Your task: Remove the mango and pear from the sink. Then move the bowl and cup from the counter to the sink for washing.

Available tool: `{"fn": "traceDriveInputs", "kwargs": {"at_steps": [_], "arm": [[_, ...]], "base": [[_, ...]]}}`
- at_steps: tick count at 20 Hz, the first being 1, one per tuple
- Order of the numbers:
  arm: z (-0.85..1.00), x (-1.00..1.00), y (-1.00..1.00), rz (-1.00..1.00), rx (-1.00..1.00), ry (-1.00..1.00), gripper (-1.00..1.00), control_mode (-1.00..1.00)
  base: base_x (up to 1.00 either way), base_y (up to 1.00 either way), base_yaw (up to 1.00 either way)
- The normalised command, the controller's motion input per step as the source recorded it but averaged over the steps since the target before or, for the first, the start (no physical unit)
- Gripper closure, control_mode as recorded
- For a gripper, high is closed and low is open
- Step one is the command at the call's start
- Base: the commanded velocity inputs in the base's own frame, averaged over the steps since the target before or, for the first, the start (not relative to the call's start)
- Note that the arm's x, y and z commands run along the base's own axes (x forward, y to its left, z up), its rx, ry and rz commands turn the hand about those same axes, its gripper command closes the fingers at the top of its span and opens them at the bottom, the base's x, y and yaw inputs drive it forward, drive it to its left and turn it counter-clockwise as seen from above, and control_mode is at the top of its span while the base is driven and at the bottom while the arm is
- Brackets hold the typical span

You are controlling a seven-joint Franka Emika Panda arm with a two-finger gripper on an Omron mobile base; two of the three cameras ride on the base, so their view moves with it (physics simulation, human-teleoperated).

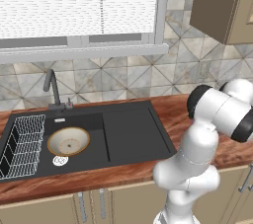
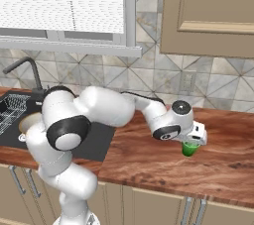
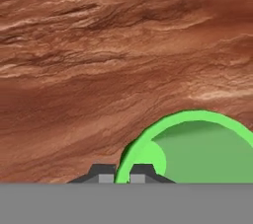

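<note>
The small green cup is on the wood-grain counter, right of the sink. My gripper reaches down onto it from above. In the hand view my gripper is shut on the cup, with its left rim pinched between the two fingertips. I cannot tell whether the cup's base still touches the counter. The beige bowl lies inside the basin of the black sink. The mango and pear are out of view.
A white wire rack sits at the basin's left side, and a dark faucet stands behind it. A wall cabinet hangs above the cup's spot. My own arm stretches between sink and cup.
</note>
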Motion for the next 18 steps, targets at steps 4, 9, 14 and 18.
{"fn": "traceDriveInputs", "kwargs": {"at_steps": [4, 9, 14, 18], "arm": [[0.34, -0.27, 0.23, 0.11, -0.09, -0.05, 1.00, -1.00], [0.33, -0.24, 0.24, 0.26, -0.24, 0.00, 1.00, -1.00], [0.30, -0.25, 0.32, 0.28, -0.22, 0.00, 1.00, -1.00], [0.35, -0.16, 0.31, 0.29, -0.11, 0.05, 1.00, -1.00]], "base": [[0.00, 0.00, 0.00], [0.00, 0.00, 0.00], [0.00, 0.00, 0.00], [0.00, 0.00, 0.00]]}}
